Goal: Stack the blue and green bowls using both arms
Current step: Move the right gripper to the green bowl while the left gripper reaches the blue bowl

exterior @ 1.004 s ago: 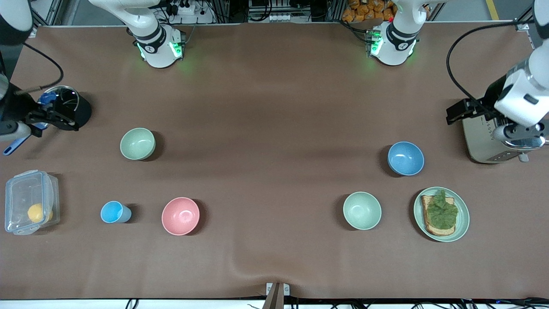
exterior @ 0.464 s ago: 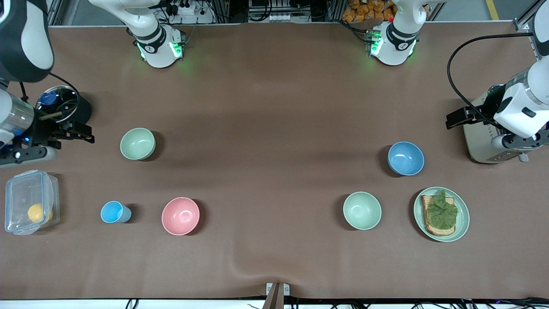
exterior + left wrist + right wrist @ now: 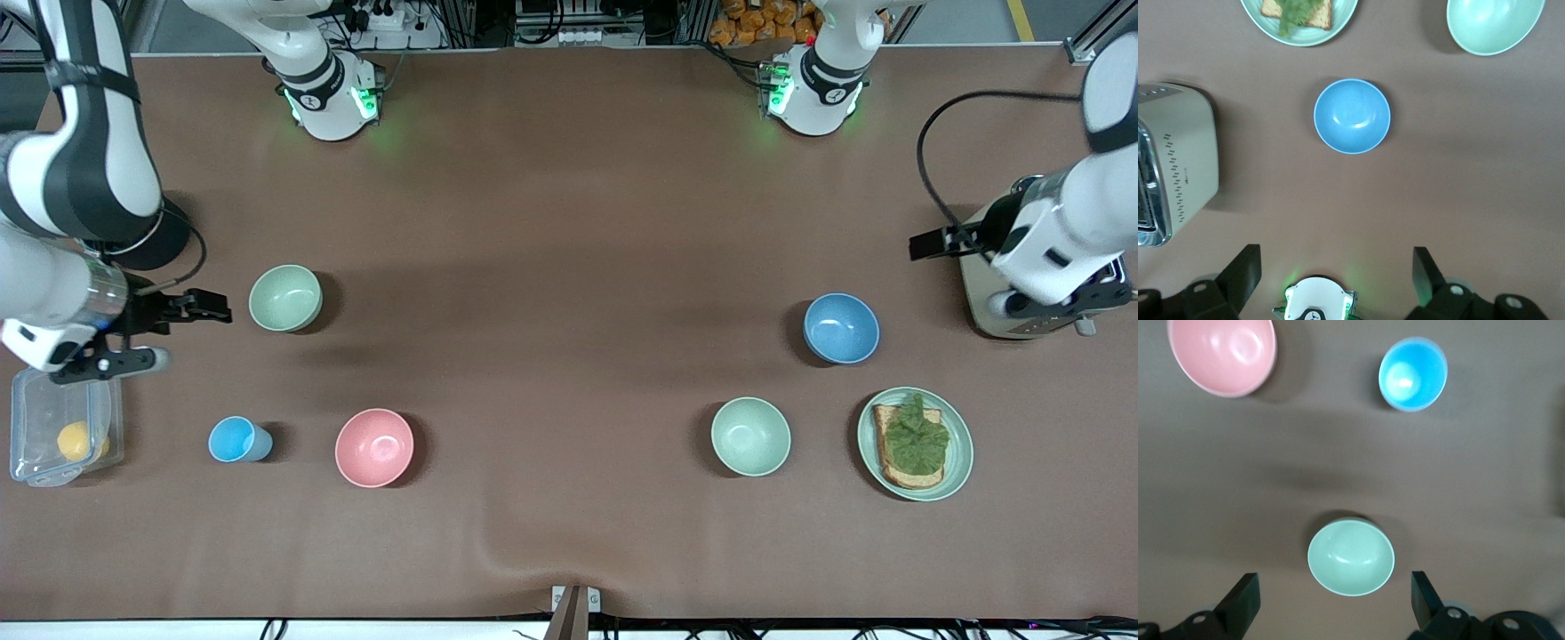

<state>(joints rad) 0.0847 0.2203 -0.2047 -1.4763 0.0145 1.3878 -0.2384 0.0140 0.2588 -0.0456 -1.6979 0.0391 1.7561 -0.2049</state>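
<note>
We see the blue bowl (image 3: 841, 328) standing upright on the table toward the left arm's end, with a green bowl (image 3: 750, 436) nearer the front camera than it and beside the plate (image 3: 959, 464) of toast. A second green bowl (image 3: 285, 298) stands toward the right arm's end, farther from the camera than the pink bowl (image 3: 374, 447) and the small blue cup (image 3: 235, 439). The left gripper (image 3: 1337, 275) hangs in the air beside the toaster (image 3: 987, 307), its fingers spread wide and empty, with the blue bowl in its wrist view. The right gripper (image 3: 1331, 600) hovers just beside the second green bowl, above the clear container (image 3: 36, 449), fingers also wide apart and holding nothing
</note>
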